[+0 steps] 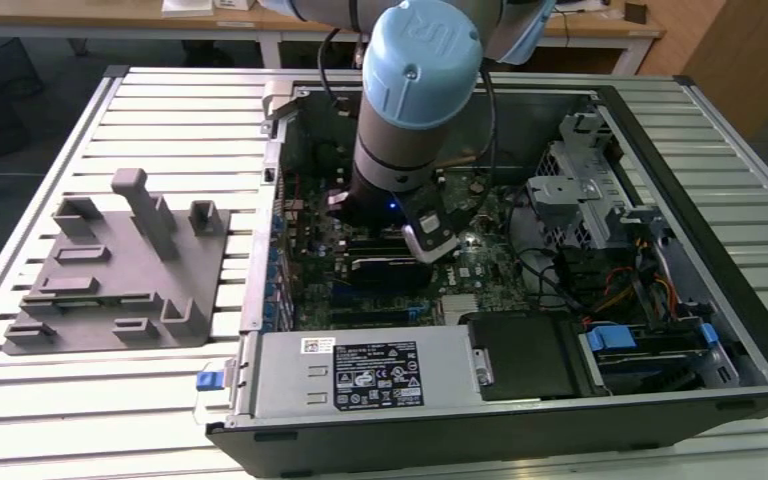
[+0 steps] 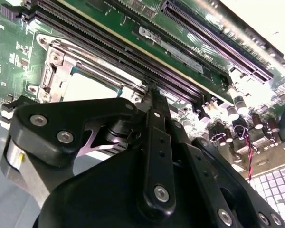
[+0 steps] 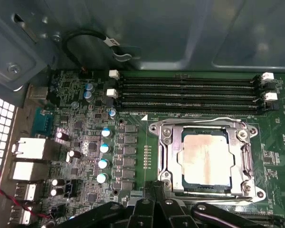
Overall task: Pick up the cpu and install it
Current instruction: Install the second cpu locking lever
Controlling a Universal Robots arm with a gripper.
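Cpu [image 3: 205,160] lies flat, face up, seated squarely inside the metal socket frame [image 3: 166,156] on the motherboard [image 3: 85,137]; end effector [image 3: 154,197] hovers close beside it, fingers shut.

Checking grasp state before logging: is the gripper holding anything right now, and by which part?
Nothing held, as far as the views show. The cpu lies in the socket frame on the motherboard, apart from the gripper, which hovers beside it.

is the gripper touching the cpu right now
Apart. In the first wrist view the cpu lies bare in its metal socket frame, while the gripper ends short of it, with frame edge showing between them.
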